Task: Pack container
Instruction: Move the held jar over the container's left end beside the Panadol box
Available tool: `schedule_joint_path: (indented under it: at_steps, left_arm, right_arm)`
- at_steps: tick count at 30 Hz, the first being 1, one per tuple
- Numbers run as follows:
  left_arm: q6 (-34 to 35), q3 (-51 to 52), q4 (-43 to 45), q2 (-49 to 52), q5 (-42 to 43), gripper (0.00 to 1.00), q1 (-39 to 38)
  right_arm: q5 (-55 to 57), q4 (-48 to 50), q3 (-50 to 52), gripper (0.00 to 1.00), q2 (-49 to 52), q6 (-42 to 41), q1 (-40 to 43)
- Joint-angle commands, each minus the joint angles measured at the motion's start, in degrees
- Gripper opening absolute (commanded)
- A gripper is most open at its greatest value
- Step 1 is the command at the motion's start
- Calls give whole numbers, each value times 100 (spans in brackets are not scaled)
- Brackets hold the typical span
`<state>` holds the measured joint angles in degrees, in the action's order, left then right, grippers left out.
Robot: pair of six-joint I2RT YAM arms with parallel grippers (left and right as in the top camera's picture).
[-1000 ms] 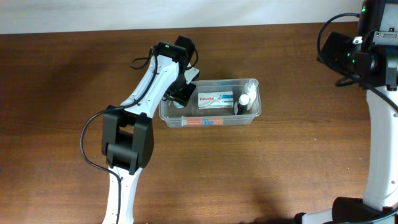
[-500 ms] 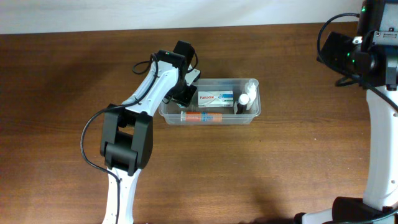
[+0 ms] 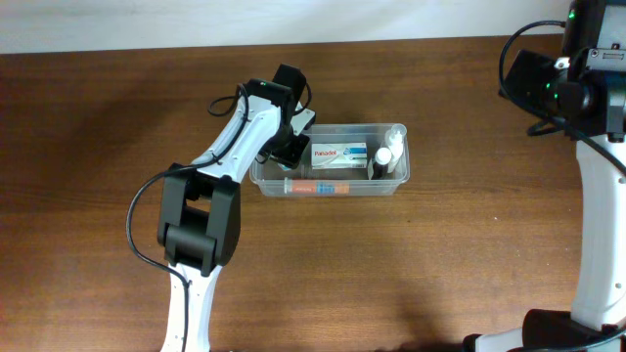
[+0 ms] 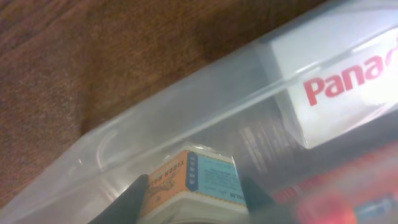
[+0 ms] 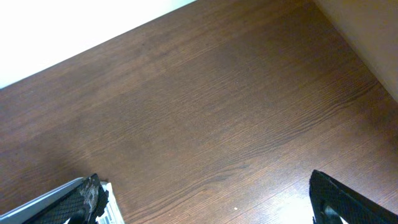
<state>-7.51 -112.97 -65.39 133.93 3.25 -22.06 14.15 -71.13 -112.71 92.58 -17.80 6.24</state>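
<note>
The clear plastic container (image 3: pixel 372 191) stands mid-table. Inside lie a white Panadol box (image 3: pixel 339 154), a red and blue tube (image 3: pixel 318 186) and two small bottles (image 3: pixel 388 154) at the right end. My left gripper (image 3: pixel 290 149) reaches into the container's left end. In the left wrist view the left gripper (image 4: pixel 194 210) is shut on a small orange and blue box (image 4: pixel 199 180), just inside the container wall (image 4: pixel 186 118), with the Panadol box (image 4: pixel 348 93) beside it. My right gripper (image 5: pixel 208 205) is open over bare wood, far from the container.
The right arm (image 3: pixel 572 88) stands at the table's far right corner. A white wall runs along the table's far edge. Brown wood surrounds the container on every side.
The left gripper with its small box has come down slightly and is still moving slowly. The tube now shows a little further from the front wall. The right arm has not moved.
</note>
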Motion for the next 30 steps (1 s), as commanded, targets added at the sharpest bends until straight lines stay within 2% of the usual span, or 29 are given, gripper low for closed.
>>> schedule_joint_path:
  at_steps: [1,21,30]
  left_arm:
    - [-118,-85,-234,107,-46,27,-28]
    - [476,-190,-52,107,-63,27,-28]
    - [522,-352,-17,105,-66,27,-28]
  right_arm:
    - [114,13,-83,99,-4,-2,22]
    - [114,11,-83,98,-4,-4,22]
    - [114,13,-83,98,-4,-2,22]
